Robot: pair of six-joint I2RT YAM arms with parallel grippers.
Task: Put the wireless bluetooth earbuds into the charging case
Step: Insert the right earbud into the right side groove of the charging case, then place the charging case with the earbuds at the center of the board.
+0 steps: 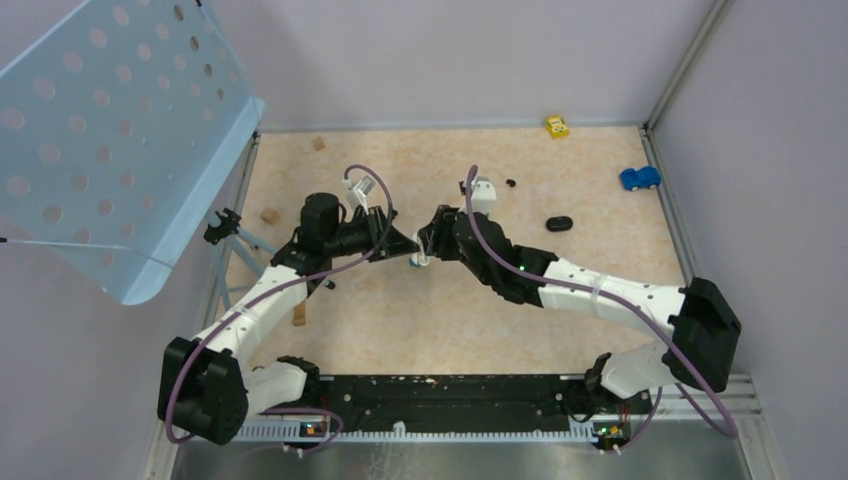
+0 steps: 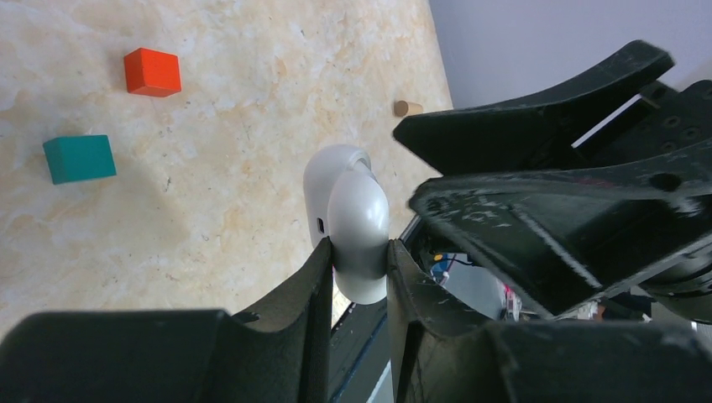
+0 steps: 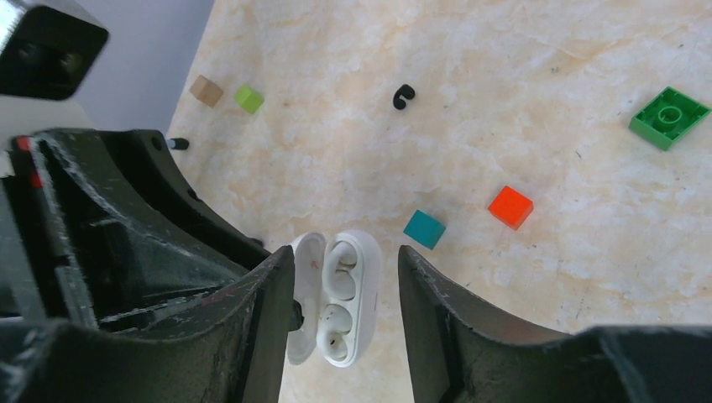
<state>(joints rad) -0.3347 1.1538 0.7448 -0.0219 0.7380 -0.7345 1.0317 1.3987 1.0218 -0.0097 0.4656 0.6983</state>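
White case point(image 2: 357, 227) (seemingly pinched) between fingers point(image 2: 290, 306)

The left arm point(image 1: 250, 305) and right arm point(image 1: 600, 292) reach inward, wrists nearly meeting at mid-table — the left gripper point(image 2: 359, 270) is clamped on the white charging case point(image 2: 353, 210), the right gripper point(image 3: 346, 277) spread wide, facing it

"What's lying on the table point(image 1: 420, 310) on your feed?"

"I'm seeing a pale marbled top. Taking the black oval object point(image 1: 558, 223) as my mark, a black earbud point(image 1: 511, 183) lies near it, left and farther back."

"Toys?"

"The blue toy car point(image 1: 639, 178) is right of it and farther back. The yellow toy car point(image 1: 557, 126) is straight behind it, by the back wall. The far wooden block point(image 1: 318, 143) and the middle wooden block point(image 1: 269, 215) lie well to its left."
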